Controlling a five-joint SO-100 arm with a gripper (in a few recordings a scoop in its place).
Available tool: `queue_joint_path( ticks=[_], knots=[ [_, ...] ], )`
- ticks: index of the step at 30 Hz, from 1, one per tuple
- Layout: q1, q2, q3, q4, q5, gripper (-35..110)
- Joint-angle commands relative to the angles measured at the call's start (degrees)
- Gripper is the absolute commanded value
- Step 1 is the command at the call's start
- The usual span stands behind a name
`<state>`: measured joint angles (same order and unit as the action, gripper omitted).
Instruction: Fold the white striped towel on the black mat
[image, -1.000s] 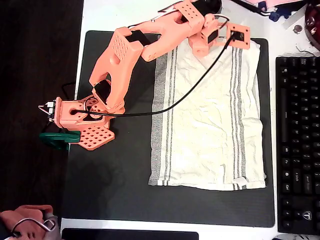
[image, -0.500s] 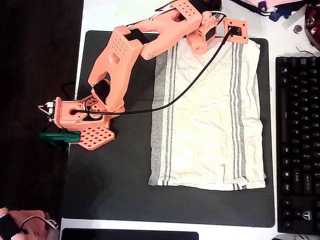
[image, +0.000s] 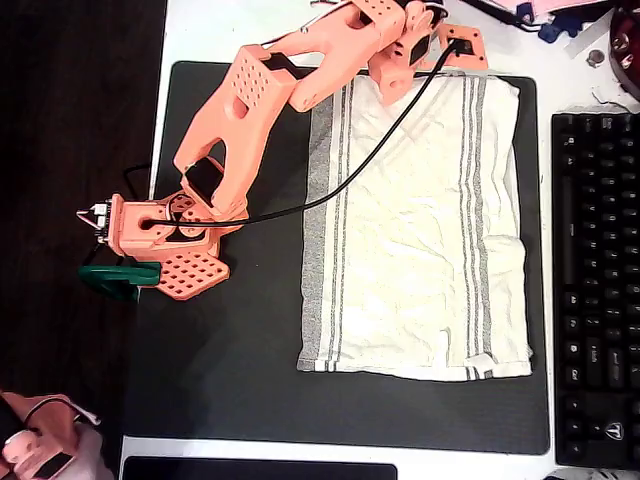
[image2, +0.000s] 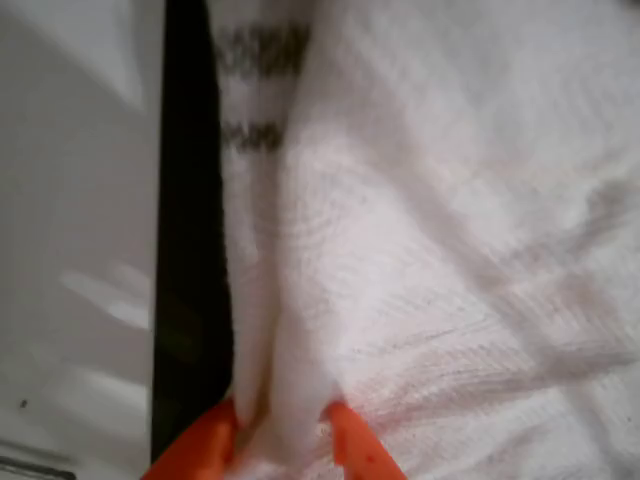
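Note:
The white striped towel (image: 420, 230) lies spread flat on the black mat (image: 240, 350), its grey stripe groups running along its left and right sides. My orange gripper (image: 392, 86) sits at the towel's top edge, reached over from the arm's base at the left. In the wrist view the gripper (image2: 280, 432) is shut on a raised ridge of the towel (image2: 430, 250), pinched between the two orange fingertips (image2: 205, 440). A strip of the black mat (image2: 185, 250) and white table show to the left of that ridge.
The arm's base (image: 165, 235) stands on the mat's left edge, held by a green clamp (image: 112, 280). A black keyboard (image: 595, 280) lies right of the mat. A black cable (image: 340, 185) hangs across the towel. A person's hand (image: 40, 450) shows at the bottom left corner.
The gripper has shifted a little toward the picture's top along the towel's upper edge. The hand at the bottom left has moved higher.

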<state>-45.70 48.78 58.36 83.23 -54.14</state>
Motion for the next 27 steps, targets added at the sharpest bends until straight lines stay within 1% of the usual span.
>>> queue_joint_path(
  ticks=[1,4,9,15,20,24,27],
  knots=[
    [-0.9,4.8,0.2,2.3,-1.1,16],
    [0.5,7.1,0.4,2.8,-3.6,17],
    [0.8,5.1,-2.3,2.1,-8.3,17],
    [0.4,-0.3,-8.4,1.3,-9.5,18],
    [0.4,-2.8,-8.3,-0.3,-9.9,18],
    [1.1,-4.9,-8.6,-0.7,-11.1,14],
    [1.2,-6.0,-9.1,-0.5,-11.6,7]
  ],
)
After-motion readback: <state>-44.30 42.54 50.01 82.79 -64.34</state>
